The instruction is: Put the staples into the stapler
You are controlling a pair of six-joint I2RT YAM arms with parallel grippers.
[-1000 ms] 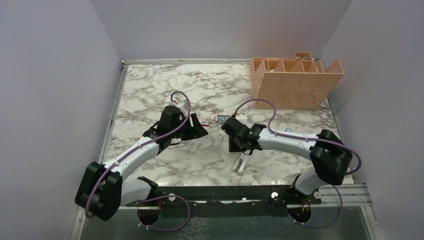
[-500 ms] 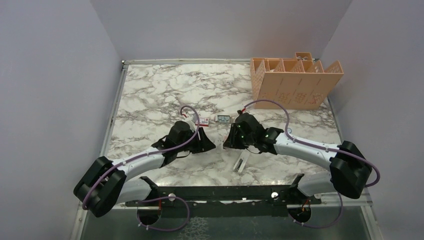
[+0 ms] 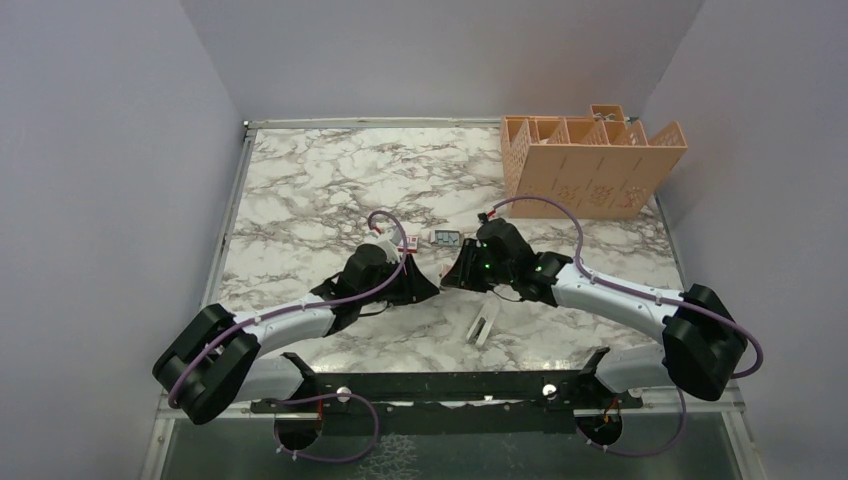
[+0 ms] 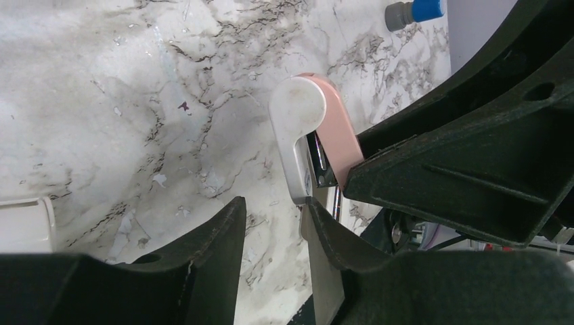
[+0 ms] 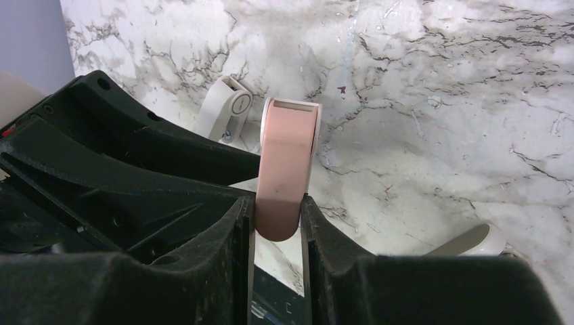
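The stapler has a pink top (image 5: 288, 156) and a white hinged body (image 5: 230, 108). My right gripper (image 5: 276, 203) is shut on the end of the pink top, holding it above the marble table. In the left wrist view the stapler (image 4: 301, 115) stands just beyond my left gripper (image 4: 273, 203). That gripper is open, with bare table between the fingers and its right fingertip touching the white body. In the top view both grippers, left (image 3: 430, 283) and right (image 3: 448, 278), meet mid-table and hide the stapler. The grey staples tray (image 3: 446, 238) and red-and-white box (image 3: 410, 242) lie just behind them.
An orange slotted organizer (image 3: 590, 165) stands at the back right. A white elongated piece (image 3: 481, 328) lies on the table near the front, also in the right wrist view (image 5: 474, 240). A small blue cylinder (image 4: 420, 10) lies beyond the stapler.
My left gripper has moved right and nearer, up to the stapler. My right gripper has carried the stapler left and slightly back, so the two grippers now meet.
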